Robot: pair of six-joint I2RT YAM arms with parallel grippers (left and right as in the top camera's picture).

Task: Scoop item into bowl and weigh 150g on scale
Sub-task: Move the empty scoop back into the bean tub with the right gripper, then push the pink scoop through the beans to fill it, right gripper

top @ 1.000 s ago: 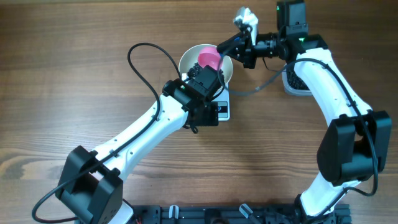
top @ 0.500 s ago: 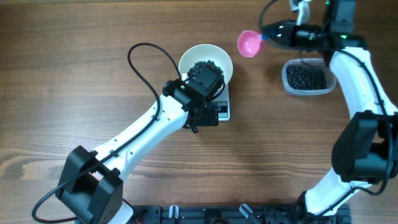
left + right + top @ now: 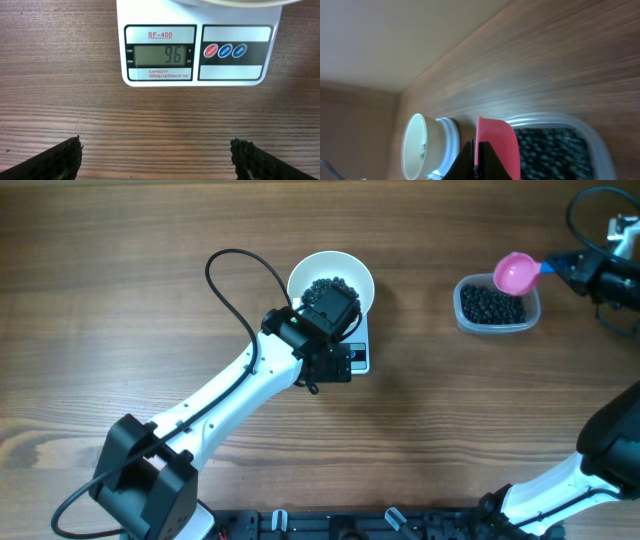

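Observation:
The white bowl (image 3: 300,275) stands on the scale (image 3: 359,360) and holds a heap of the black item (image 3: 328,285). In the left wrist view the scale (image 3: 200,50) shows 96 on its display. My left gripper (image 3: 157,152) hovers open over bare wood just in front of the scale, with nothing between its fingers. At the far right my right gripper (image 3: 566,266) is shut on the blue handle of a pink scoop (image 3: 515,273). The scoop hangs over a clear tub (image 3: 463,310) of the same black item (image 3: 490,305). The right wrist view shows the scoop (image 3: 495,145) on edge above the tub (image 3: 590,135).
The left arm (image 3: 230,390) slants across the table from the near left to the scale. A black cable (image 3: 215,280) loops to the left of the bowl. The right arm leaves the overhead view at the right edge.
My right arm has swung the pink scoop from over the bowl to the right, to above the clear tub. The left arm has not moved.

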